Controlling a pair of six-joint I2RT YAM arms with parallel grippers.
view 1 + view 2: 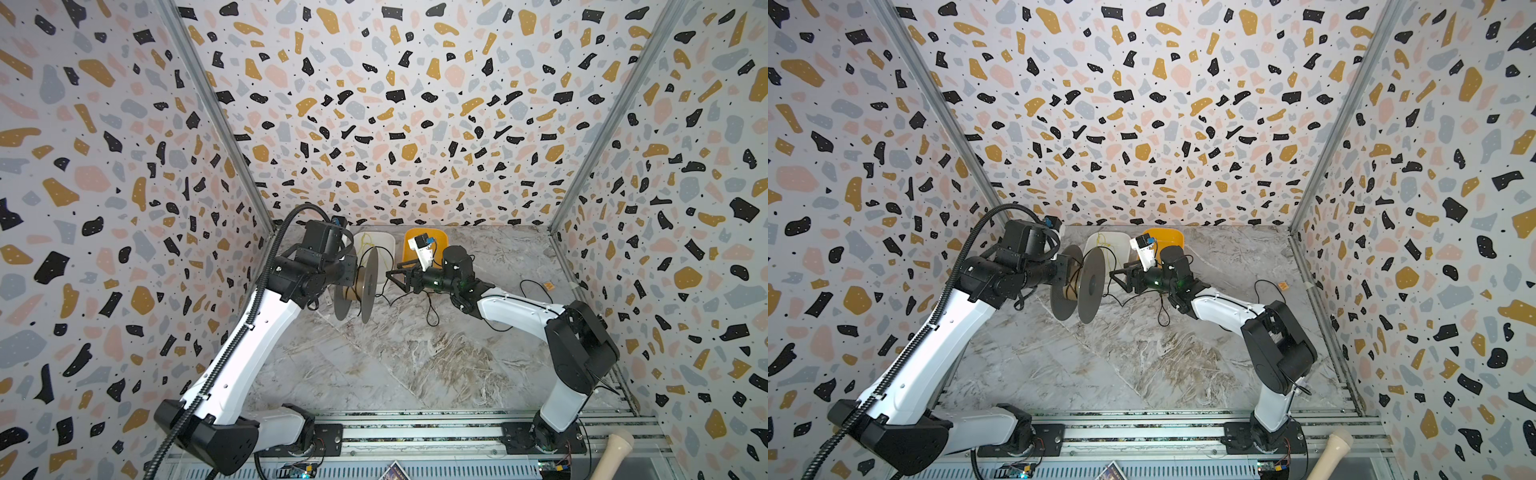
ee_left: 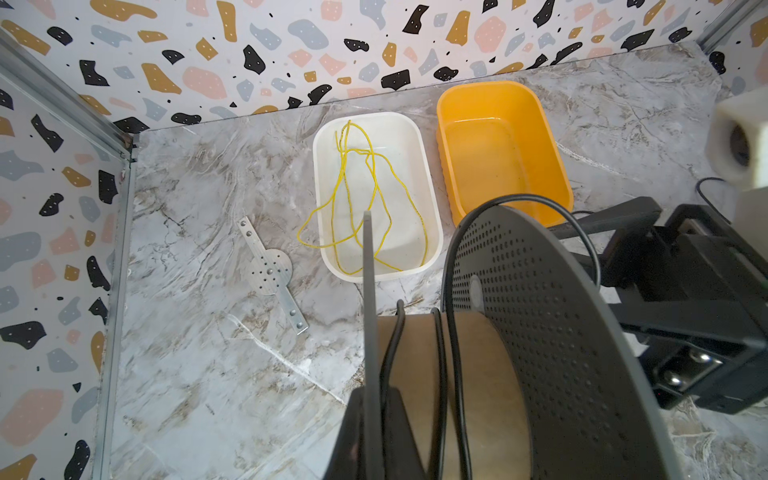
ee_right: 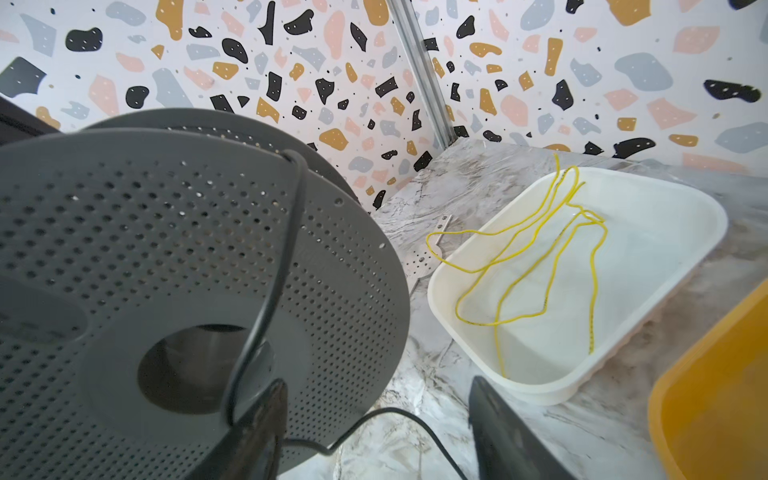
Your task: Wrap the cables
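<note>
Clenching the spool [image 1: 368, 286] by its flange with the left gripper [image 2: 372, 411]. Hovering the right gripper [image 3: 376, 386] just right of it, spread open around the cable [image 3: 286, 232].

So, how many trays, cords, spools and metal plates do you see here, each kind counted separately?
Trays: 2 (white tray, orange tray)
Cords: 2 (black cable, yellow cord)
Spools: 1 (grey spool)
Metal plates: 1 (metal plate)
Total: 6
</note>
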